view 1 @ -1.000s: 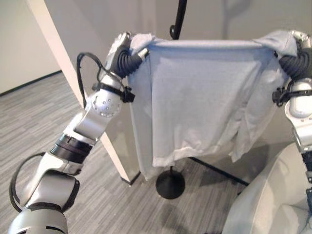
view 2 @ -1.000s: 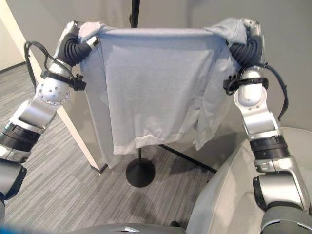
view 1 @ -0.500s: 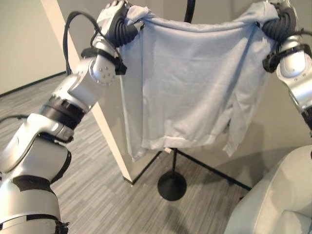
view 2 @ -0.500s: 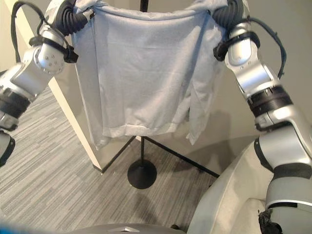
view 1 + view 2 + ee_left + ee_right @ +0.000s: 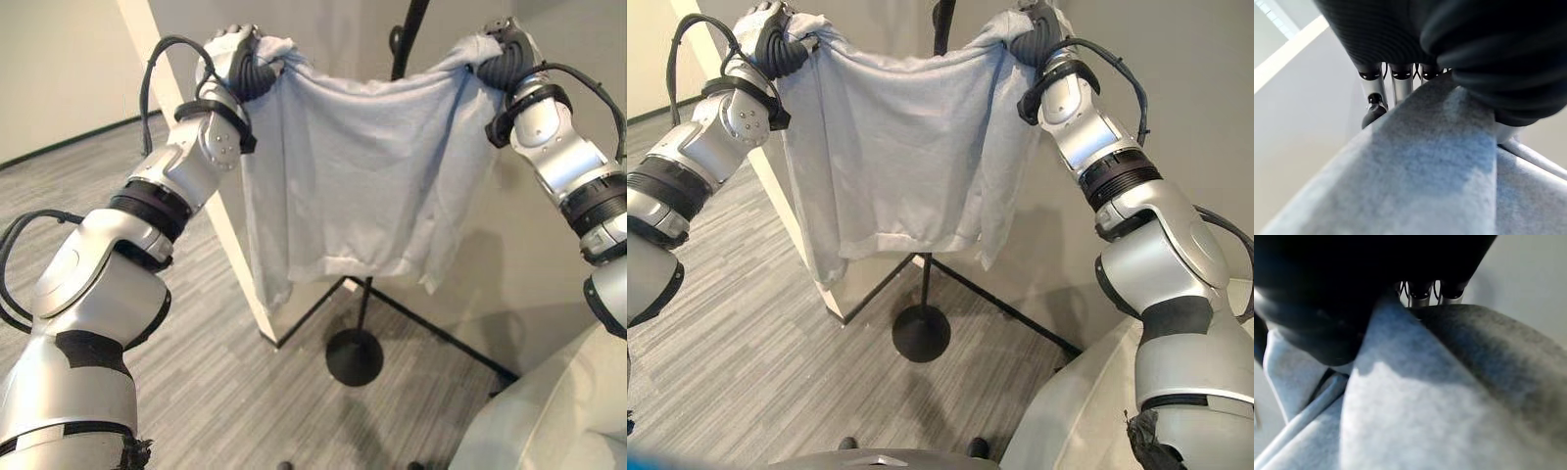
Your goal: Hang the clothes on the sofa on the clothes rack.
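Left hand [image 5: 235, 54] raised high, fingers [image 5: 1373, 90] curled into one top corner of the light grey shirt [image 5: 358, 176], cloth bunched over the dark wrist cover. Shirt hangs spread between both hands, top edge sagging a little in the middle, hem and one sleeve dangling free above the grey floor [image 5: 225, 392]. Clothes rack [image 5: 364, 304] stands behind the shirt: black pole, running up well above the shirt's top edge, round base on the floor below. Pale slanted wall panel [image 5: 211, 225] behind the left side of the shirt. Right hand [image 5: 1034, 24] at matching height, clenched on the other top corner. Sofa [image 5: 549, 421] at lower right, well below the shirt.
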`<state>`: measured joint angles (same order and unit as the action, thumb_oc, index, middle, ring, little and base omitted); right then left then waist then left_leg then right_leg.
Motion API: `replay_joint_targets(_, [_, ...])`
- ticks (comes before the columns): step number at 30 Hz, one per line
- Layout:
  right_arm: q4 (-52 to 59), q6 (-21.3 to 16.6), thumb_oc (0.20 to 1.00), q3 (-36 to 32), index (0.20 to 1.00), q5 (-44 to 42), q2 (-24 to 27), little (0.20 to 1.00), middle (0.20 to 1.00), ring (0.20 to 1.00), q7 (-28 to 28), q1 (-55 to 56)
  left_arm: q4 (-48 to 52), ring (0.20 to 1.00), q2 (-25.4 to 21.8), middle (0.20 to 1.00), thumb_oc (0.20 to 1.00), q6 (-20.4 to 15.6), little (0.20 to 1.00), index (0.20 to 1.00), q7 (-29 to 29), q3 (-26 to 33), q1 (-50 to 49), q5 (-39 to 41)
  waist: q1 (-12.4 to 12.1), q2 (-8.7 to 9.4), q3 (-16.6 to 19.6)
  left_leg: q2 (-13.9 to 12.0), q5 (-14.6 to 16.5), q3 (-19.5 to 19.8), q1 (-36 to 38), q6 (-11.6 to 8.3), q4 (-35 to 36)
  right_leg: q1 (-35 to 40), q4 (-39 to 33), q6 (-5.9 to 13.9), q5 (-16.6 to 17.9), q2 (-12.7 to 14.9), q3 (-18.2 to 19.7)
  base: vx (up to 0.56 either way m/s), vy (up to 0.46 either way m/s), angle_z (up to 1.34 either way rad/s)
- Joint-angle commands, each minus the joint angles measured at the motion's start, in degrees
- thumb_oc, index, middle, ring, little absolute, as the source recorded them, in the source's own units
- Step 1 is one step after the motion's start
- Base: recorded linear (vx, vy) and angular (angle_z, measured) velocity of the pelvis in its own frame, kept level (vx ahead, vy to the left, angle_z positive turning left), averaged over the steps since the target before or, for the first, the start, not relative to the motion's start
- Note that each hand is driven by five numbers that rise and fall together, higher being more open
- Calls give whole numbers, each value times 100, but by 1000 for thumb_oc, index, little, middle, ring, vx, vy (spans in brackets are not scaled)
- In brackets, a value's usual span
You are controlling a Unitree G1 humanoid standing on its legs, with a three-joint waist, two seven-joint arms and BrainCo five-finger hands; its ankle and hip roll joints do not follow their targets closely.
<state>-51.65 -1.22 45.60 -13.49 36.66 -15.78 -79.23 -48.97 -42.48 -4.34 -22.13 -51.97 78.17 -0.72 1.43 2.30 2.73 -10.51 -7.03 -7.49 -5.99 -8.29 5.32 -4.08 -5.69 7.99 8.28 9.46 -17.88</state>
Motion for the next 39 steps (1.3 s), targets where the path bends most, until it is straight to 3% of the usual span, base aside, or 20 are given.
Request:
replay_joint_targets(1, [-360,-72,200,164,200,165,379,200,200,200,-51,-920,-482,200,-57,200,200,-8,200,200,-176,-71,921,41,-228,-33,-471,260,415,-222,227,-120,-32,-20,69,701,-83,249,-40,-26,-1,10])
replay_joint_targets(14, [-1095,47,200,112,200,511,37,200,200,200,-6,-507,-968,200,368,200,200,18,200,200,-107,-297,1089,-102,-242,-148,-661,304,334,-142,62,-112,-32,-175,69,701,-50,287,-78,-17,3,2])
replay_joint_targets(30, [-893,130,200,-108,200,507,506,200,200,200,-480,-730,-798,200,233,200,200,105,200,200,-233,-276,1340,-30,-185,-153,-496,335,439,-208,301,-89,-32,10,69,701,-130,283,-70,17,1,0])
replay_joint_targets(39, [-1555,365,200,494,200,1203,452,200,200,200,-398,-1272,-1204,200,357,200,200,77,200,200,-286,-549,1660,-17,-145,-176,-490,308,440,-227,327,-106,-32,7,69,701,-106,275,-70,4,-1,0])
